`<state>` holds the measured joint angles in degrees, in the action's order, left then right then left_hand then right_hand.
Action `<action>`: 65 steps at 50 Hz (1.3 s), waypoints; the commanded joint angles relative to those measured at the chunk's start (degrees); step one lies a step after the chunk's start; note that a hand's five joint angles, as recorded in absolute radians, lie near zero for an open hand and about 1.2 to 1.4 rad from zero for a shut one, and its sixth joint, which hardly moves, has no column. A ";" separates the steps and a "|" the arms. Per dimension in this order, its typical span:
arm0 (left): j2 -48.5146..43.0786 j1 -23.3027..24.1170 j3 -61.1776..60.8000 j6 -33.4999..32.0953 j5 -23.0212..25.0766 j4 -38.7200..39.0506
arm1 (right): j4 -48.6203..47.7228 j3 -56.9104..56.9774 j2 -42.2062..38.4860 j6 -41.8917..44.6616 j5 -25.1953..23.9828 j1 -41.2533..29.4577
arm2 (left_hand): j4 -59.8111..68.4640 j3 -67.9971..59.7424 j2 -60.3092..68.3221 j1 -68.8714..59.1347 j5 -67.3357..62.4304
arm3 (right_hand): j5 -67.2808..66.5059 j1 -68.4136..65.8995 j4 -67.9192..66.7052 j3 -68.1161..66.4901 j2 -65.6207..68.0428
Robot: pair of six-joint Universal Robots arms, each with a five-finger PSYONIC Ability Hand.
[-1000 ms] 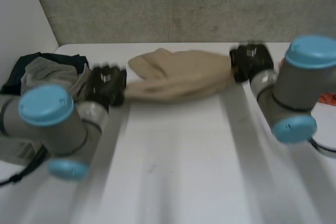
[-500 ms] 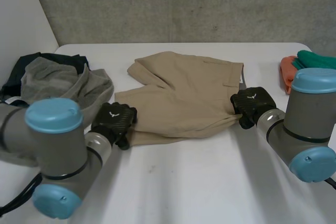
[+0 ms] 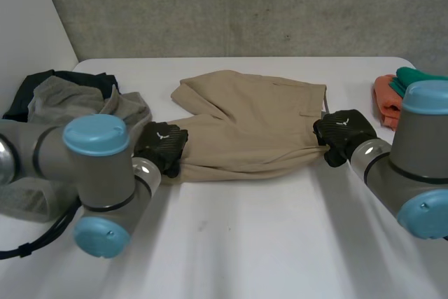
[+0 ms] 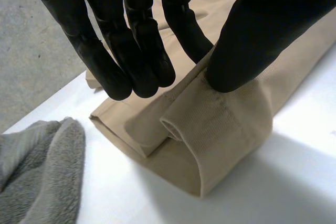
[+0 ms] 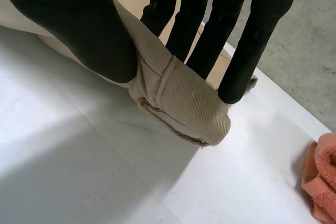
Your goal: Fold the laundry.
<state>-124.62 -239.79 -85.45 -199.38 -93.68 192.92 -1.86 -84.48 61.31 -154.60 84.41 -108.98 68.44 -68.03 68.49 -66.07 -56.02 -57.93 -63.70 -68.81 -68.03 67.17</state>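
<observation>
Now the shorts (image 3: pixel 252 124) lie spread mid-surface (image 3: pixel 266 243). The left hand (image 3: pixel 161 146) pinches one near corner and the right hand (image 3: pixel 341 134) the other, thumb against fingers, probably to keep the edge taut for folding.

We are seeing the white table (image 3: pixel 245 243) bearing tan shorts (image 3: pixel 259 124), a grey towel (image 3: pixel 70 99), an orange cloth (image 3: pixel 385 99) and a green cloth (image 3: pixel 420 78).
</observation>
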 commanded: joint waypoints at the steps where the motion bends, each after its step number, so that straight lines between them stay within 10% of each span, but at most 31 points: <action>1: 9.29 0.20 -8.40 -4.51 2.01 -5.95 | 14.56 2.47 1.97 11.30 -7.40 1.66 | 11.56 -11.97 11.51 -13.93 -13.98 | -12.07 -16.30 -11.19 -11.97 12.83; 10: 15.55 2.92 -15.53 -11.73 3.94 -26.09 | 43.33 4.32 1.80 35.32 -14.10 3.69 | 11.56 -11.97 11.51 -13.93 -13.98 | -12.07 -16.30 -11.19 -11.97 12.83; 22: 11.77 3.98 -6.94 -11.91 1.58 -29.97 | 40.36 5.46 0.13 31.12 -13.31 3.69 | 11.56 -11.97 11.51 -13.93 -13.98 | -12.07 -16.30 -11.19 -11.97 12.83; 24: 11.07 3.90 -3.35 -11.47 1.14 -28.75 | 38.26 5.03 -0.22 29.63 -12.52 3.69 | -36.18 35.77 -36.24 33.81 33.77 | -12.07 -16.30 -11.19 -11.97 12.83; 28: 9.40 3.28 2.90 -9.19 0.52 -25.32 | 33.42 3.53 -0.13 27.34 -11.20 3.69 | -54.02 53.61 -54.07 51.65 51.60 | -12.07 -16.30 -11.19 -11.97 12.83; 47: -23.02 -3.93 43.78 -7.68 14.75 -22.85 | 22.34 0.98 -0.31 20.92 -8.74 3.87 | -23.58 23.17 -23.63 21.21 21.16 | -12.07 -16.30 -11.19 -11.97 12.83; 65: -27.78 -4.72 44.76 -19.29 7.56 -22.33 | 20.32 0.10 0.48 20.13 -8.83 5.18 | 11.56 -11.97 11.51 -13.93 -13.98 | -12.07 -16.30 -11.19 -11.97 12.83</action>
<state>-155.26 -244.48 -36.02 -216.74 -81.30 169.74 18.52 -84.34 61.67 -134.45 75.63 -103.92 68.23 -67.71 68.43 -65.90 -55.88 -57.93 -63.70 -68.82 -68.03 67.17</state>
